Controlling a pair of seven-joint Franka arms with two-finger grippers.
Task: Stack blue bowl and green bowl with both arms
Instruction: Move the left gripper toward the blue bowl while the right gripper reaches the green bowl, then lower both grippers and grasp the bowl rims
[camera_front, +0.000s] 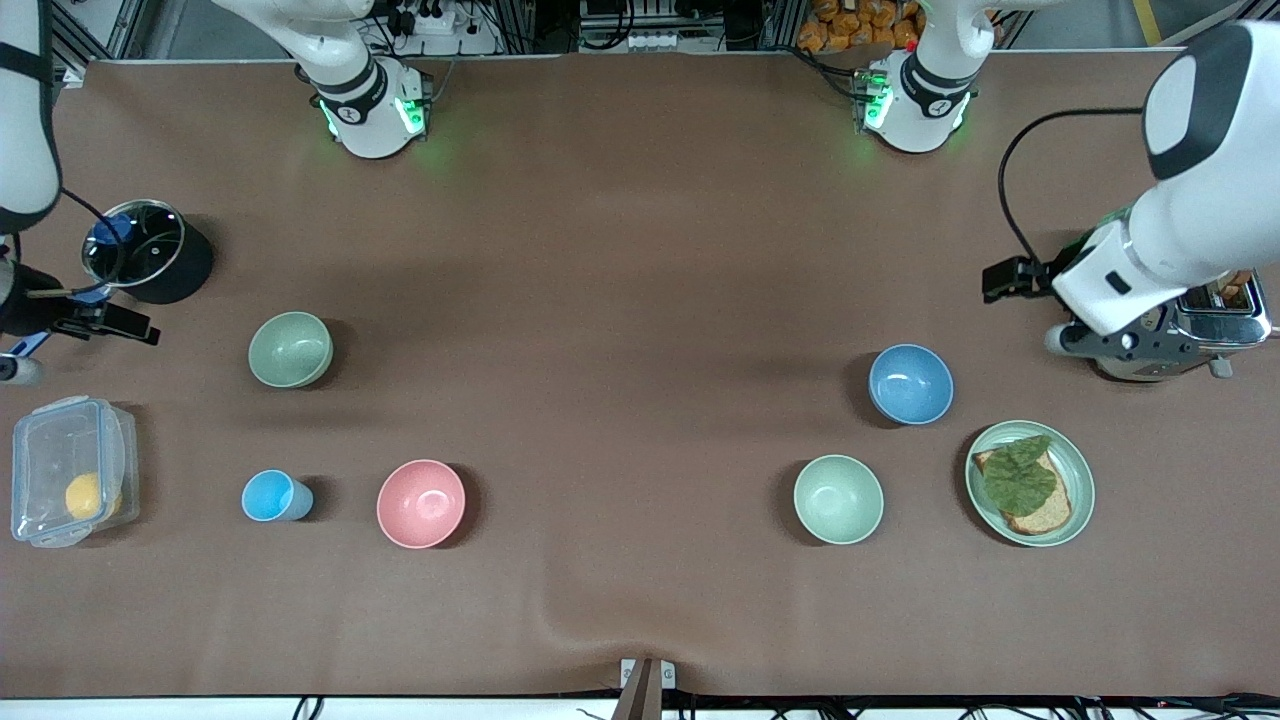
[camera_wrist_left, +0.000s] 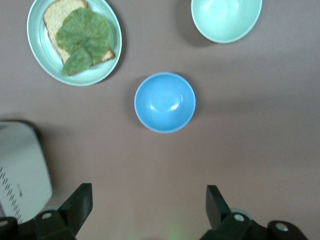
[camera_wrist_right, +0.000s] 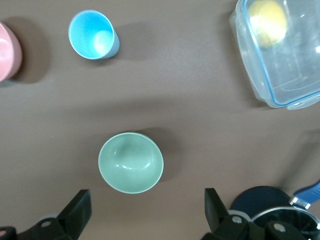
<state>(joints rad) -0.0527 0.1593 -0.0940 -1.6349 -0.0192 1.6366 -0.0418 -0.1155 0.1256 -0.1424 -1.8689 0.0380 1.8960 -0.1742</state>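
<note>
the blue bowl (camera_front: 910, 384) sits upright, mouth up, right of centre in the front frame, toward the left arm's end of the table; being round, it has no long axis to speak of. the green bowl (camera_front: 290, 349) also stands mouth up, at middle left of that frame, toward the right arm's end, well apart from the blue one. the left gripper (camera_front: 1060, 340) hangs at the right edge of the front frame, over the toaster (camera_front: 1215, 320), and in its wrist view its two dark fingers (camera_wrist_left: 75, 205) stand wide apart with the blue bowl (camera_wrist_left: 165, 102) centred in the frame above them, untouched. the right gripper (camera_front: 20, 368) is at the left edge of the front frame, beside the black pot (camera_front: 145, 250) with its glass lid; its fingers (camera_wrist_right: 75, 212) are spread too, and the green bowl (camera_wrist_right: 131, 162) shows between them, not gripped. nearer the front camera than the blue bowl are a paler mint bowl (camera_front: 838, 498) and a green plate (camera_front: 1075, 470) carrying toast and a leaf. at lower left lie a pink bowl (camera_front: 421, 503), a light-blue cup (camera_front: 272, 496) and a clear box (camera_front: 60, 440) with something yellow in it.
</note>
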